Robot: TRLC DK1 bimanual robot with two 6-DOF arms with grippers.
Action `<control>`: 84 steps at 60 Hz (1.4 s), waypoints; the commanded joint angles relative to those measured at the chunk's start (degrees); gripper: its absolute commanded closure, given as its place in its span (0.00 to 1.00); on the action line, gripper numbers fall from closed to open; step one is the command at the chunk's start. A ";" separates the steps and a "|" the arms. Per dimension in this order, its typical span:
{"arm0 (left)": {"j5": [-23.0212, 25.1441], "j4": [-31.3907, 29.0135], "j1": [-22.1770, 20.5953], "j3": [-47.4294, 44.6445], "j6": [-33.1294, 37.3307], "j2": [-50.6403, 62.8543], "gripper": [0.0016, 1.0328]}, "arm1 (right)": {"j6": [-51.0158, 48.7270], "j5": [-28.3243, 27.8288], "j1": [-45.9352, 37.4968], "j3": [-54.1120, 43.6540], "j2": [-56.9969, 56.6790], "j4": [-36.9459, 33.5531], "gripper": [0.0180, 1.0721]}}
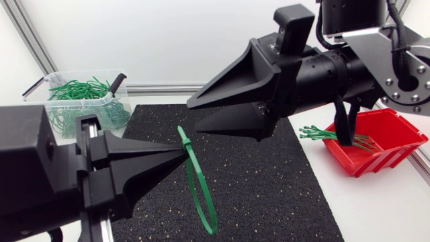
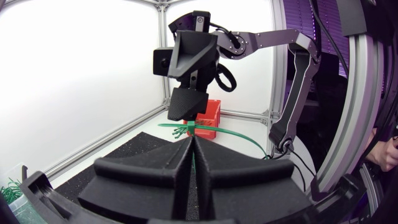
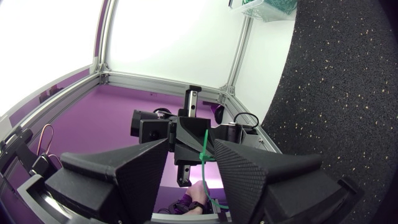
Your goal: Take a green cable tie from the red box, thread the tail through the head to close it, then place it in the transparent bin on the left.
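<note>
This is a robotics lab workcell. A white table (image 1: 376, 218) is fenced by aluminium profile rails (image 1: 161, 88) with plain white panels (image 1: 168, 40) behind them, and a black speckled rubber mat (image 1: 269, 181) covers its middle. The left arm (image 1: 40, 175) and the right arm (image 1: 349, 67) come in from the sides. A red box (image 1: 393, 141) at right and a transparent bin (image 1: 80, 101) at far left hold green cable ties (image 1: 77, 87) in bulk.

From where I stand, the left gripper (image 1: 183, 152) and the right gripper (image 1: 193, 115) are both matte black, each with two broad wedge fingers tapering to narrow tips. The right arm (image 2: 299, 59) has silver-grey links and black joints, a black cable (image 1: 398, 32) running along it, and round screws (image 1: 392, 82) in its metal plate. The left arm (image 1: 27, 176) ends in a boxy black housing.
</note>
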 commanded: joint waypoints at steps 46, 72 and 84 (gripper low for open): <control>-10.25 1.26 -7.06 -2.10 10.01 -0.63 0.96 | -11.93 0.05 3.10 2.40 2.90 -8.37 0.77; -13.41 1.09 -9.52 -2.10 12.47 -0.72 0.96 | -14.31 1.55 3.89 2.31 2.81 -9.78 0.94; -15.35 1.53 -10.49 -3.15 15.11 -0.72 0.96 | -14.31 2.69 3.89 2.48 2.37 -9.78 0.94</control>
